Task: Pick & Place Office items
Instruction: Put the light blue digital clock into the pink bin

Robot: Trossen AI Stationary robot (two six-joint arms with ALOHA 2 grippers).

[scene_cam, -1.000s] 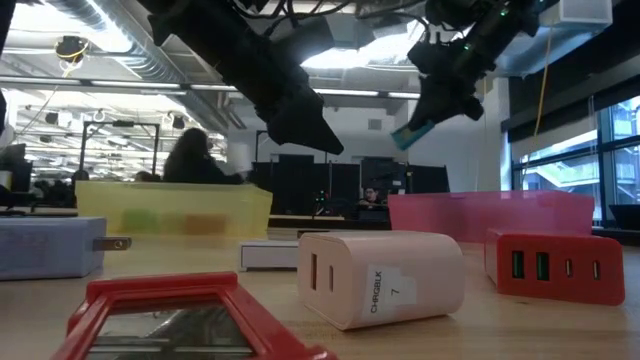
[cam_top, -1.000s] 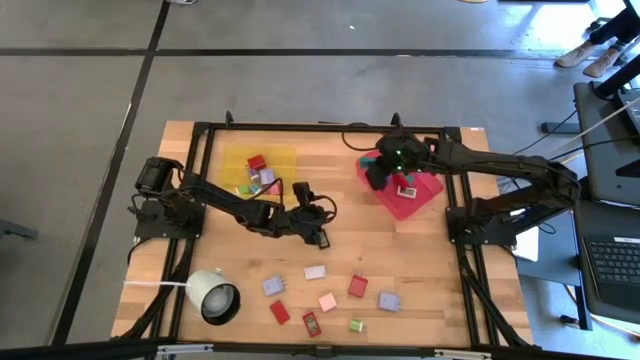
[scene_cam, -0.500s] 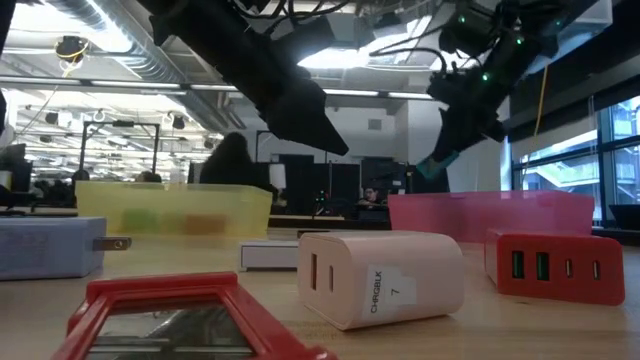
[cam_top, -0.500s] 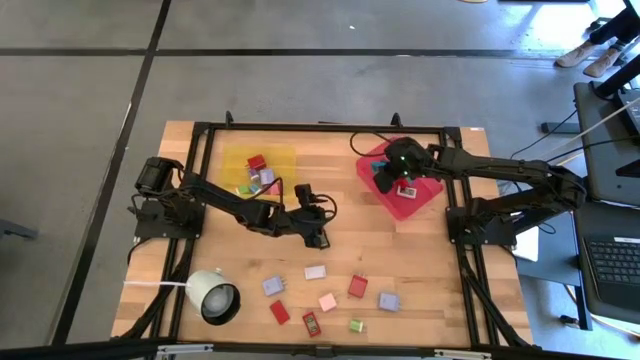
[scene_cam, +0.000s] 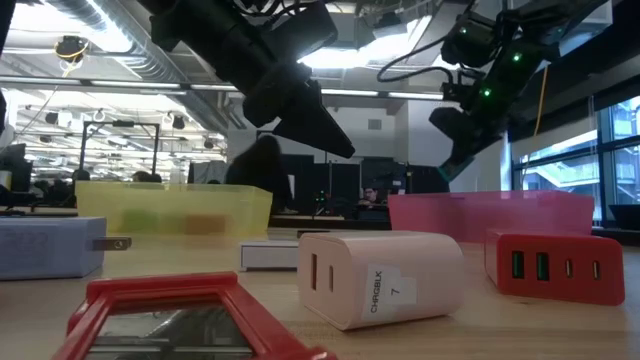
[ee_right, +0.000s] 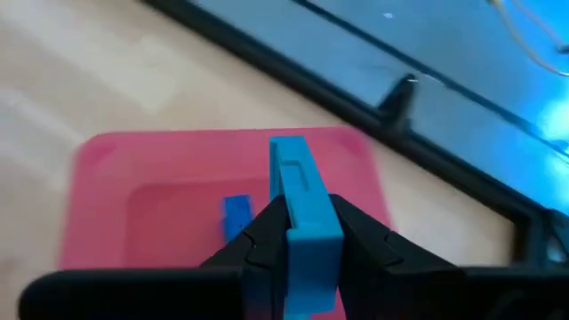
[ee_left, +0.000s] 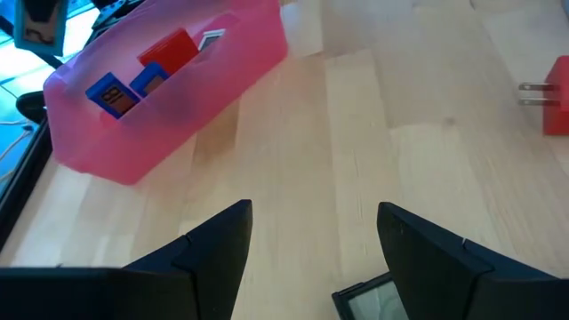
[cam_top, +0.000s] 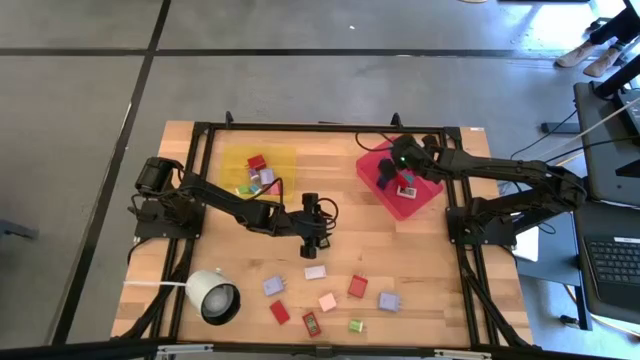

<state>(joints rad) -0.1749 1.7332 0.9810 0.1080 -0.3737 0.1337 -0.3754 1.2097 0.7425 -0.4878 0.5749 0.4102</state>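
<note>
My right gripper [cam_top: 384, 180] hangs over the red tray [cam_top: 425, 195] at the far right, shut on a blue block [ee_right: 298, 191]. That tray has other blocks in it, blue and red [ee_left: 133, 80]. My left gripper [cam_top: 315, 244] stands open above the bare wood at mid-table, nothing between its fingers [ee_left: 311, 213]. A white block [cam_top: 315, 271] lies flat on the table just nearer than it. Red, lilac, pink and green blocks [cam_top: 330, 300] lie flat along the near side. The yellow tray [cam_top: 285, 155] at the far left holds several more. My right gripper pinches the blue block between its two fingers, one on each broad side, at the block's near end [ee_right: 307, 244]. The fingers slant down from the table's right. The block stands on edge, pokes out past the fingertips and hangs clear above the red tray's floor.
A white round lamp-like object [cam_top: 213, 297] lies at the near left corner. A black frame [cam_top: 330, 127] runs round the table. In the low view a white charger [scene_cam: 380, 275], a red one [scene_cam: 555, 262] and a red-framed item [scene_cam: 190, 300] lie close to the near edge.
My right gripper has sunk toward the red tray with the blue block still in its fingers, and has tipped further down. My left gripper has moved a little, sunk slightly and swung at the wrist, its fingers now pointing more toward the near edge and the white block.
</note>
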